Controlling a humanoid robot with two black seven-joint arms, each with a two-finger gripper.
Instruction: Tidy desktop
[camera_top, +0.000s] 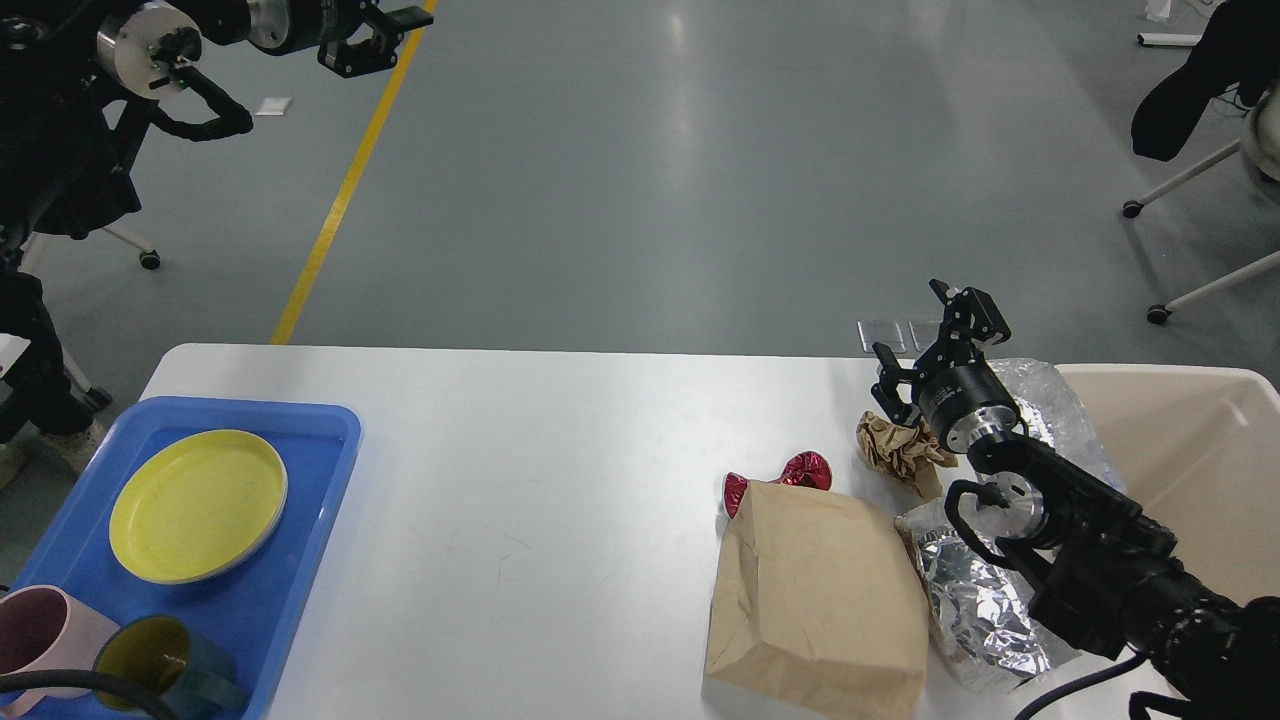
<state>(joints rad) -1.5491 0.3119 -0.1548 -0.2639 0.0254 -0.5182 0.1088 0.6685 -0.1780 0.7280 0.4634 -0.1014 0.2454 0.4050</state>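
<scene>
The white desktop (560, 470) fills the lower view. At its right lie a brown paper bag (820, 600), a red foil wrapper (805, 470), a crumpled brown paper ball (900, 450) and crumpled silver foil (975, 600). My right gripper (912, 325) is open and empty, just above and behind the paper ball. My left gripper (385, 40) is open and empty, raised high at the top left, far above the table. A blue tray (300, 570) at the left holds a yellow plate (198, 505), a pink mug (40, 625) and a dark teal mug (160, 660).
A cream plastic bin (1200, 450) stands at the right edge, with a crinkled clear wrapper (1050, 400) against its left wall. Chairs on castors stand on the grey floor at the far right (1190, 180) and the far left.
</scene>
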